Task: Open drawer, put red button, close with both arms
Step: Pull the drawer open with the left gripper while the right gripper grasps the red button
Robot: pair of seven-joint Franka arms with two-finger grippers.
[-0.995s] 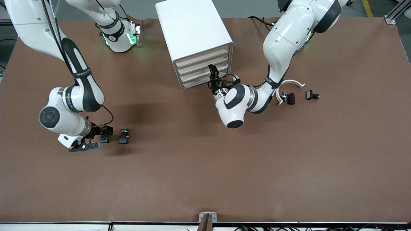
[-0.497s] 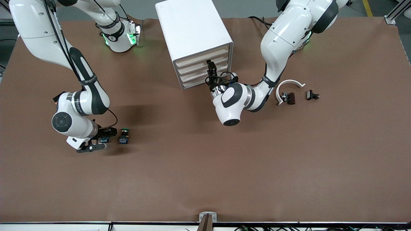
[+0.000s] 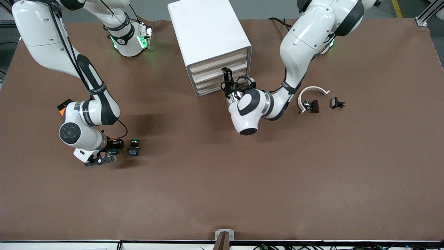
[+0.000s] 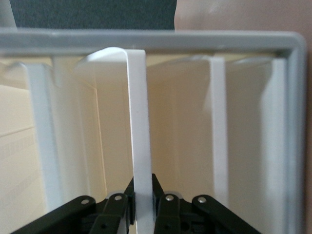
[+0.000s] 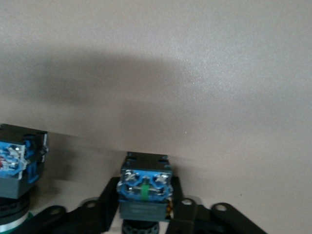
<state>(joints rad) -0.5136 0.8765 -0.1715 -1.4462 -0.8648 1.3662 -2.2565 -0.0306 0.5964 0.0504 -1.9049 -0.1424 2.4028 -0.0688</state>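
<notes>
The white cabinet [image 3: 209, 41] stands on the brown table [image 3: 222, 187] at upper centre of the frame. The left pincer [image 3: 227, 73] is closed at the front edge of the drawer [image 3: 219, 73]. At lower left of the frame, the right pincer [image 3: 112, 148] is closing on a small button [image 3: 112, 151], beside the green-capped button [image 3: 134, 147].

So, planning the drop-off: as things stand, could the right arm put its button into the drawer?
Probably not yet. The right pincer is still closing on the red button, but the drawer still sits flush in the cabinet, with the left pincer clamped on its front edge, not yet pulled.
</notes>
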